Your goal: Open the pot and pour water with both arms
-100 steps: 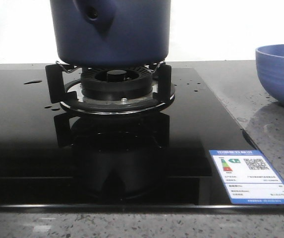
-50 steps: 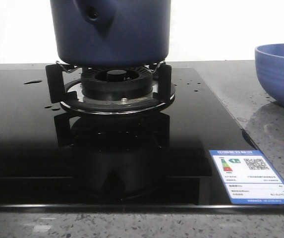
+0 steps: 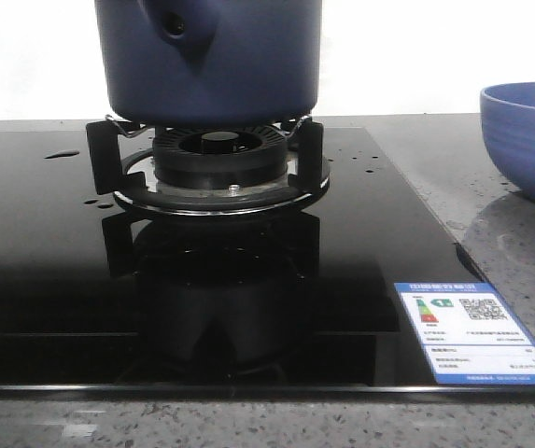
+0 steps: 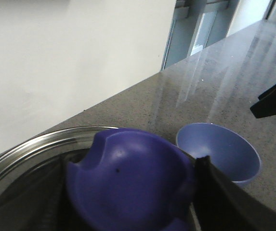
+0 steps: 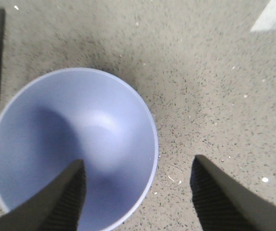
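Observation:
The dark navy pot (image 3: 209, 58) stands on the gas burner (image 3: 213, 157), its tube handle (image 3: 175, 28) facing the camera; its top is cut off in the front view. In the left wrist view my left gripper (image 4: 128, 192) is open around the purple-blue lid knob (image 4: 128, 178), above the lid's steel rim (image 4: 41, 139). My right gripper (image 5: 138, 168) is open above the light blue bowl's (image 5: 70, 144) rim, one finger over the bowl, one over the counter. Small water drops (image 3: 62, 154) lie on the black hob. Neither gripper shows in the front view.
The light blue bowl (image 3: 528, 140) stands on the grey speckled counter (image 3: 491, 243) to the right of the black glass hob (image 3: 52, 261); it also shows in the left wrist view (image 4: 219, 151). An energy label (image 3: 472, 331) sits on the hob's front right corner.

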